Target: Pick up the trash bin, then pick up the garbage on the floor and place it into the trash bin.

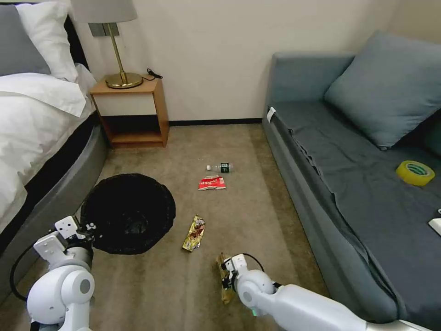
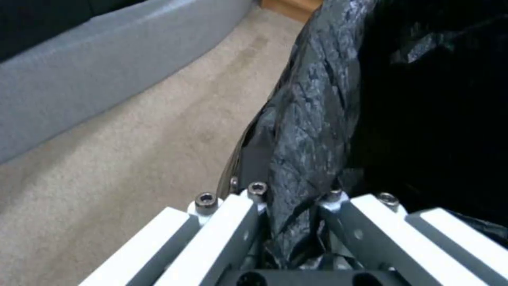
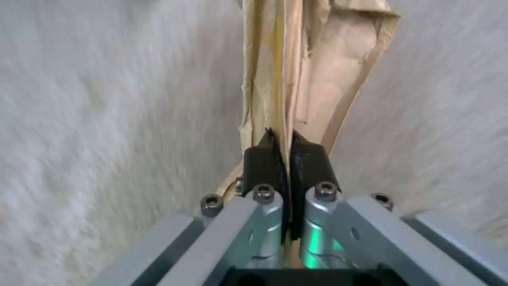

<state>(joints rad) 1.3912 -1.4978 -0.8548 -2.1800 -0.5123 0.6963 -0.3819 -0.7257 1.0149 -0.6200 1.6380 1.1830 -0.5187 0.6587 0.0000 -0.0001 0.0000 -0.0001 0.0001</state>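
On the beige carpet between the bed and the grey sofa, both grippers are clamped on something.

The left gripper (image 2: 288,222) pinches the rim of the round trash bin lined with a black plastic bag (image 1: 128,212), beside the bed. The right gripper (image 3: 283,159) has its black pads (image 3: 309,163) closed tight on the crumpled brown paper bag (image 3: 301,71), low over the carpet. The gold snack wrapper (image 1: 194,233), red-and-white snack packet (image 1: 212,182) and clear plastic bottle with a dark green label (image 1: 220,167) lie apart on the floor.
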